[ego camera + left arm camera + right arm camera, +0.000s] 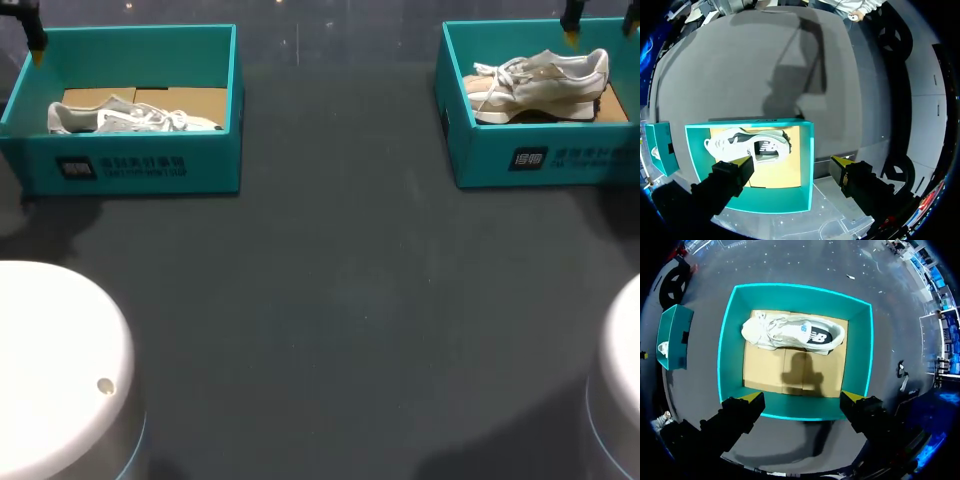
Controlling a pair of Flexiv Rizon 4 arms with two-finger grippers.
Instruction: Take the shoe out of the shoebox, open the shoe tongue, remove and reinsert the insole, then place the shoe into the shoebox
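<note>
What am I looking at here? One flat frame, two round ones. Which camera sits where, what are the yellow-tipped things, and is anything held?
This is a two-armed robot at a dark table. The flat picture comes from the robot's head camera, looking down at the table. Each round picture comes from a fisheye camera on one arm's wrist, looking out along its fingers. The yellow-tipped pairs are two-finger grippers: the left gripper and the right gripper. Two open teal boxes stand on the table. The left shoebox holds the left sneaker, which is pale. The right shoebox holds the right sneaker. Each gripper hangs open above its own box, and nothing is held.
</note>
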